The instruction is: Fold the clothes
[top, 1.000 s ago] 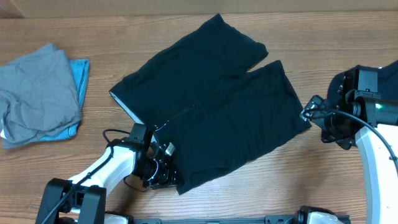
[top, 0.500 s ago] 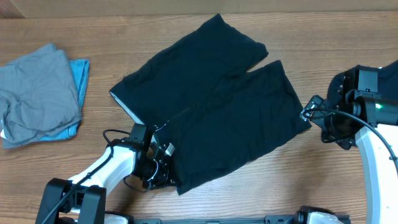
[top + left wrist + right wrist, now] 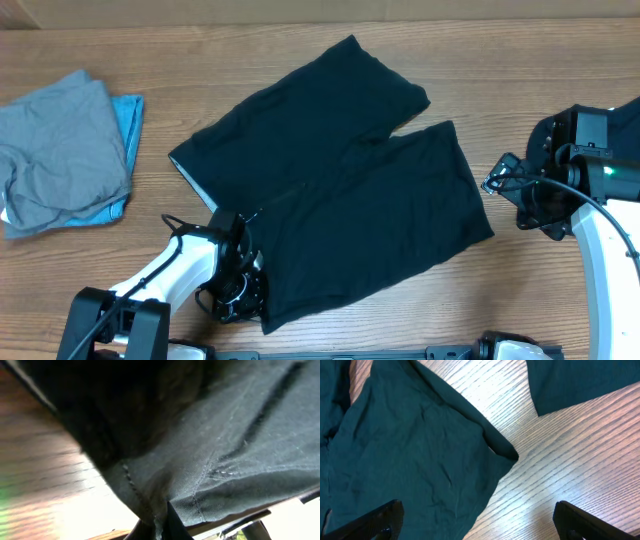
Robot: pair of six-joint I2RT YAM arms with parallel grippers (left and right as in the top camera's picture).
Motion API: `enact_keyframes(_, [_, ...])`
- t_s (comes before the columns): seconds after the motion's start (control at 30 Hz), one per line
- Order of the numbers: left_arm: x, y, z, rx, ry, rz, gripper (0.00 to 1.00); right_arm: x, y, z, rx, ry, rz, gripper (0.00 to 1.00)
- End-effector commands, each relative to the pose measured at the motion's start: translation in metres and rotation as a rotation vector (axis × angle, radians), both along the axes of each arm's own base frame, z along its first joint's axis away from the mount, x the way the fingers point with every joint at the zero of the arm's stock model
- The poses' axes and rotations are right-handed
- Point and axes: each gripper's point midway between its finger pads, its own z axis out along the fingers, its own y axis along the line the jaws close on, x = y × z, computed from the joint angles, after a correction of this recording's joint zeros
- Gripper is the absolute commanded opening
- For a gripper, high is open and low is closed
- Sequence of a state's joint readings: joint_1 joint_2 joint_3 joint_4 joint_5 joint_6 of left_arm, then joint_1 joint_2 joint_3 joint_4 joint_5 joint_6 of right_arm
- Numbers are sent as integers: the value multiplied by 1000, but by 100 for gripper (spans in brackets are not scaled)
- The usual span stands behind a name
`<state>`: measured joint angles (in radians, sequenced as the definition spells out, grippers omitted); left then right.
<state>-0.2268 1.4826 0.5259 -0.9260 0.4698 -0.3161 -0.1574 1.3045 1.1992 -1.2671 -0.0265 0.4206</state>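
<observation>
Spread flat over the middle of the wooden table (image 3: pixel 150 40): black pants (image 3: pixel 340 180), wide and two-legged, set on a slant, both legs pointing toward the far right and the broad end toward the near left; between the legs, a narrow wedge of bare wood; along the left edge of the cloth, a pale strip. Left gripper (image 3: pixel 243 295) down at the near-left corner of the pants, pinched tight on the hem there; from the left wrist, dark fabric with a stitched seam filling nearly the whole view, gathered into a fold at the pinched fingertips on the bottom edge, with wood to the left of it. Right gripper (image 3: pixel 476 527) spread wide and holding nothing, poised just off the outer edge of the right leg; fingers (image 3: pixel 377 519) far apart at the two lower corners of the right wrist view, above a corner of that leg and bare wood. Lying apart from that corner, near the right arm: another dark piece of cloth (image 3: pixel 580 380). Well apart at the far left of the table: grey garment (image 3: pixel 60 150), crumpled, resting on top of a light-blue piece (image 3: pixel 130 115), blue showing along its right side and lower edge.
</observation>
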Motion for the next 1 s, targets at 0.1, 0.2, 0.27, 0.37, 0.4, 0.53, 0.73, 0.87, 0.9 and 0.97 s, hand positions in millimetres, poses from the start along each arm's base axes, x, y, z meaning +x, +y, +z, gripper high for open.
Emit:
enact_keyframes(0.1, [5,16,-7,107,-23,18,12,10,3,5,12,-59,51,100])
enact_keyframes(0.2, [12,5,0,51,-32,26,20,31,25,15,100,-173,207,100])
enact_keyframes(0.27, [22,-7,10,-20,-51,25,33,46,36,25,151,-256,248,100])
enact_keyframes(0.37, [42,-17,27,-65,-84,34,39,70,49,37,217,-364,295,100])
enact_keyframes(0.4, [50,-19,33,-70,-103,34,40,76,52,38,234,-383,307,100])
enact_keyframes(0.53, [88,-27,60,-93,-209,32,42,105,55,27,255,-423,367,100])
enact_keyframes(0.73, [142,-23,85,-26,-386,60,43,168,44,-9,201,-508,421,100])
enact_keyframes(0.87, [157,-28,89,-31,-407,150,72,200,44,-29,217,-561,446,100])
enact_keyframes(0.9, [157,-31,91,-51,-403,154,81,205,44,-34,216,-565,447,100])
enact_keyframes(0.97, [156,-31,91,-54,-399,155,83,216,42,-44,210,-582,450,100])
